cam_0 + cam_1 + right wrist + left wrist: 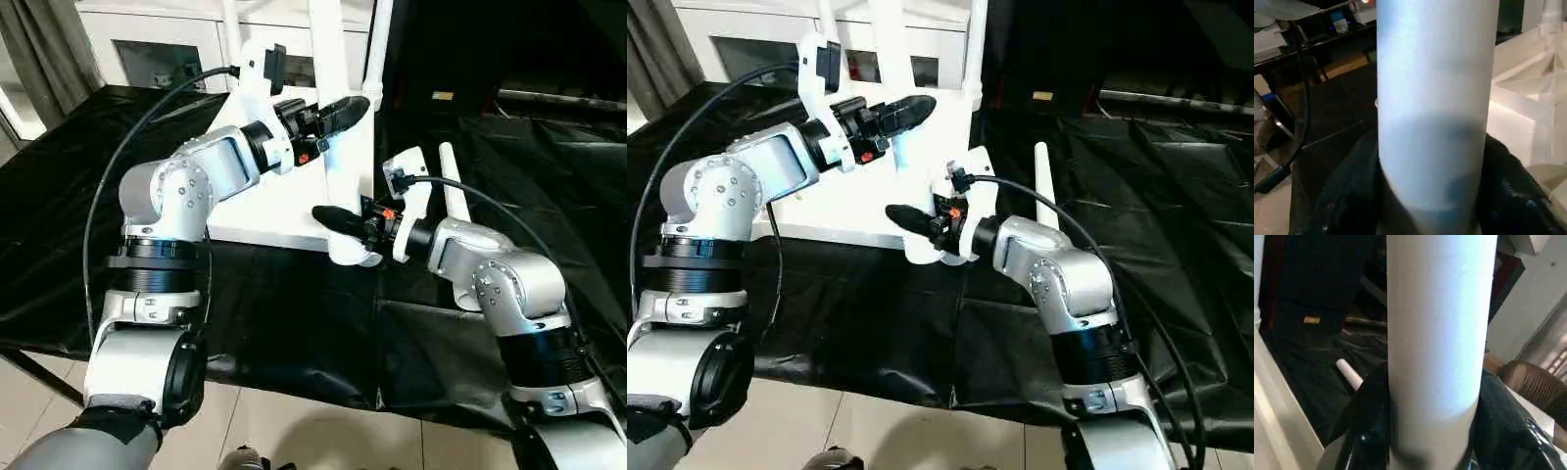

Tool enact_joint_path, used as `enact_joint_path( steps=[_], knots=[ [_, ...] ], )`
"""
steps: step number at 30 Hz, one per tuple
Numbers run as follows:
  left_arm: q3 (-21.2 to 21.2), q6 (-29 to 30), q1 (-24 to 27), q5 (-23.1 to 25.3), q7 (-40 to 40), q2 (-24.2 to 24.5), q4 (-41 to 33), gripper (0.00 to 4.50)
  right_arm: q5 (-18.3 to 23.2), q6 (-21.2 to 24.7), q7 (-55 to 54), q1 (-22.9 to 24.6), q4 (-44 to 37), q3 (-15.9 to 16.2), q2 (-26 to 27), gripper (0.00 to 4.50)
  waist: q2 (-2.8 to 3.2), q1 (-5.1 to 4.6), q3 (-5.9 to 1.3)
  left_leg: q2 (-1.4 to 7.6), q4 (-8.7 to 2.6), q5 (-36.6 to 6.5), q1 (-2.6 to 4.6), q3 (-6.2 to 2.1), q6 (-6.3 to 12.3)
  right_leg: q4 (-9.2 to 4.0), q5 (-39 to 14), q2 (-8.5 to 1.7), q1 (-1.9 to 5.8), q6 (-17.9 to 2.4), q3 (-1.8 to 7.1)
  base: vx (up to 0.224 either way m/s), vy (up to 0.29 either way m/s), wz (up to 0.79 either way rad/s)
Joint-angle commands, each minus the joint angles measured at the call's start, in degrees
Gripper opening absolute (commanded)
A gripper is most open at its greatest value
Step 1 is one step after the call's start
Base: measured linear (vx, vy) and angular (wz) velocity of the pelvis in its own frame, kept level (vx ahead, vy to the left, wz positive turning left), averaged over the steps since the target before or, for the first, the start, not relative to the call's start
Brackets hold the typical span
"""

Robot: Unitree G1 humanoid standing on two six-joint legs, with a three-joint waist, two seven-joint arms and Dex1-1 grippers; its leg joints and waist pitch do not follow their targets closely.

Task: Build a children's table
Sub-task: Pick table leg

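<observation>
Two black-fingered grippers clamp the same upright leg point(333, 108), a smooth white tube of matte plastic, round in section. The left gripper point(343, 113) grasps it high up; in the left wrist view its glossy black fingers point(1369, 411) press against both sides of the tube. The right gripper point(338, 223) grasps the tube low down, just above the near right corner socket point(353, 257) of the tabletop point(274, 211), and in the right wrist view its fingers point(1508, 186) likewise hug the tube on both sides. The leg stands roughly vertical with its foot in or at that round socket; whether it is fully seated cannot be told.

The tabletop is a white plastic rectangle lying upside down on black sheeting point(294, 323), which is thin, shiny and creased. In the right wrist view the tabletop's underside shows raised ribs meeting in triangular cells. At its far side two more white legs point(377, 44) rise upright.

One loose leg point(453, 186) lies on the sheeting just to the right of the tabletop, beside the right forearm, its rounded narrow end pointing away from the robot.

Behind the sheeting stands a white cabinet point(147, 39) with glass doors. Pale floor tiles point(294, 431) show at the near edge.
</observation>
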Motion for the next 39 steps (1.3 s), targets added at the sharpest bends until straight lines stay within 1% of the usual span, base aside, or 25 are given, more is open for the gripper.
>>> enact_joint_path(
  steps=[1, 3, 4, 5, 6, 9, 10, 11, 13, 18, 19, 20, 22, 23, 25, 28, 38, 39],
  knots=[
    [-1.63, 0.22, -0.08, -0.16, -1.81, 0.78, -2.87, 1.84, -0.1, 0.18, 1.08, -1.09, -0.36, 0.13, -0.76, 2.76, -0.93, -0.06, -4.91, 0.33, -3.37, -4.82, 0.42, 0.19, 0.51, -3.83, -9.24, -3.54, 3.99, -8.42, 2.36, 0.0, 0.0, 0.0],
    [-3.26, 0.69, 0.17, -0.21, -3.19, 1.14, -4.22, 1.84, -0.27, 0.72, 1.87, -1.51, -0.25, 0.56, -1.65, 3.09, -0.93, -0.01, -4.91, 0.39, -3.36, -4.94, 0.42, 0.21, 0.54, -3.78, -9.35, -3.56, 4.0, -8.45, 2.41, 0.0, 0.0, 0.0],
    [-3.93, 0.73, 0.15, -0.08, -3.89, 1.35, -4.49, 1.84, -0.31, 1.25, 2.43, -1.76, -0.15, 0.83, -2.17, 3.13, -0.93, -0.03, -4.87, 0.39, -3.36, -5.05, 0.45, 0.21, 0.53, -3.8, -9.47, -3.53, 3.95, -8.46, 2.39, 0.0, 0.0, 0.0],
    [-4.44, 0.66, 0.06, 0.09, -4.54, 1.53, -4.52, 1.84, -0.35, 1.67, 3.22, -1.99, -0.05, 1.2, -2.78, 3.15, -0.95, -0.05, -4.84, 0.36, -3.35, -4.85, 0.48, 0.26, 0.61, -3.82, -9.53, -3.46, 3.94, -8.54, 2.42, 0.0, 0.0, 0.0],
    [-5.11, 0.44, -0.02, 0.34, -5.49, 1.8, -4.55, 1.84, -0.42, 1.87, 4.75, -2.17, -0.04, 1.9, -3.78, 3.16, -1.13, -0.07, -4.83, 0.34, -3.34, -4.93, 0.46, 0.29, 0.67, -3.86, -9.62, -3.46, 3.98, -8.52, 2.4, 0.0, 0.0, 0.0],
    [-5.64, 0.36, -0.31, 0.46, -6.46, 2.11, -4.35, 1.84, 0.19, 2.8, 6.92, -2.29, -0.25, 2.52, -4.99, 3.16, -1.24, -0.06, -4.77, 0.27, -3.3, -5.17, 0.38, 0.33, 0.78, -3.97, -10.48, -3.51, 4.04, -8.06, 2.44, 0.0, 0.0, 0.0],
    [-6.64, 0.13, -0.55, 0.69, -8.11, 2.77, -4.33, 1.84, 0.62, 3.69, 7.76, -2.37, -0.24, 2.67, -5.52, 3.16, -1.32, -0.07, -4.76, 0.25, -3.31, -5.2, 0.37, 0.32, 0.82, -4.02, -10.9, -3.48, 4.07, -7.92, 2.43, 0.0, 0.0, 0.0],
    [-7.04, 0.05, -0.58, 0.78, -8.66, 3.02, -4.39, 1.84, 0.69, 3.89, 7.97, -2.38, -0.22, 2.69, -5.64, 3.16, -1.22, -0.02, -4.83, 0.32, -3.31, -5.14, 0.42, 0.27, 0.83, -3.94, -10.99, -3.5, 4.01, -7.82, 2.43, 0.0, 0.0, 0.0],
    [-7.77, -0.03, -0.56, 0.79, -9.48, 3.41, -4.61, 1.84, 0.72, 4.17, 8.31, -2.51, -0.09, 2.81, -5.88, 3.16, -1.3, -0.13, -4.8, 0.29, -3.34, -5.15, 0.37, 0.26, 0.64, -3.96, -11.05, -3.46, 4.03, -7.79, 2.37, 0.0, 0.0, 0.0],
    [-9.54, -1.03, -0.25, 1.9, -11.7, 4.49, -4.73, 1.84, 1.36, 4.99, 8.89, -2.82, -0.17, 2.54, -6.27, 3.16, -1.24, -0.11, -4.87, 0.39, -3.33, -4.97, 0.47, 0.24, 0.54, -3.82, -10.08, -3.52, 3.98, -8.49, 2.39, 0.0, 0.0, 0.0],
    [-9.68, -1.27, -0.18, 2.13, -11.91, 4.64, -4.55, 1.84, 1.44, 5.03, 8.98, -2.83, -0.15, 2.5, -6.3, 3.16, -1.03, -0.18, -4.86, 0.41, -3.33, -4.98, 0.48, 0.22, 0.52, -3.81, -9.82, -3.44, 3.94, -8.52, 2.39, 0.0, 0.0, 0.0],
    [-9.77, -1.49, -0.14, 2.28, -12.22, 4.79, -4.34, 1.84, 1.45, 5.13, 9.16, -2.84, -0.14, 2.41, -6.34, 3.16, -1.12, -0.21, -4.87, 0.36, -3.3, -4.93, 0.47, 0.26, 0.53, -3.83, -9.65, -3.39, 3.97, -8.52, 2.38, 0.0, 0.0, 0.0],
    [-9.8, -1.69, -0.24, 2.25, -12.72, 5.06, -4.05, 1.84, 1.6, 5.53, 9.49, -2.72, -0.32, 2.1, -6.43, 3.16, -1.11, -0.16, -4.91, 0.35, -3.27, -4.98, 0.46, 0.27, 0.41, -3.74, -9.34, -3.46, 4.02, -8.66, 2.41, 0.0, 0.0, 0.0],
    [-9.81, -1.73, -0.29, 2.24, -12.84, 5.13, -3.96, 1.84, 1.67, 5.65, 9.56, -2.69, -0.37, 2.0, -6.43, 3.16, -1.23, -0.17, -4.89, 0.34, -3.28, -5.1, 0.48, 0.28, 0.4, -3.76, -9.45, -3.44, 4.04, -8.72, 2.4, 0.0, 0.0, 0.0],
    [-9.84, -1.88, -0.36, 2.33, -13.11, 5.21, -3.71, 1.84, 1.75, 5.85, 9.72, -2.63, -0.45, 1.86, -6.45, 3.16, -1.05, -0.16, -4.88, 0.36, -3.28, -5.13, 0.48, 0.25, 0.35, -3.74, -9.62, -3.46, 4.01, -8.81, 2.39, 0.0, 0.0, 0.0],
    [-9.93, -2.18, -0.4, 2.38, -13.37, 5.26, -3.38, 1.84, 2.09, 6.15, 9.94, -2.45, -0.63, 1.67, -6.51, 3.16, -1.21, -0.15, -4.91, 0.35, -3.26, -5.11, 0.46, 0.28, 0.34, -3.75, -9.57, -3.47, 4.05, -8.89, 2.39, 0.0, 0.0, 0.0],
    [-9.81, -2.26, -0.41, 2.4, -13.68, 5.13, -3.25, 1.84, 2.25, 6.37, 9.94, -2.34, -0.75, 1.66, -6.56, 3.16, -1.22, -0.14, -4.91, 0.35, -3.24, -4.99, 0.47, 0.28, 0.32, -3.71, -9.6, -3.46, 4.03, -8.85, 2.39, 0.0, 0.0, 0.0],
    [-9.95, -1.94, -0.23, 1.92, -14.28, 4.93, -3.82, 1.84, 2.41, 6.3, 9.59, -2.35, -0.54, 1.35, -6.07, 3.16, -1.11, -0.09, -4.91, 0.34, -3.25, -4.98, 0.45, 0.25, 0.31, -3.71, -9.68, -3.5, 4.03, -8.88, 2.38, 0.0, 0.0, 0.0]
  ],
)
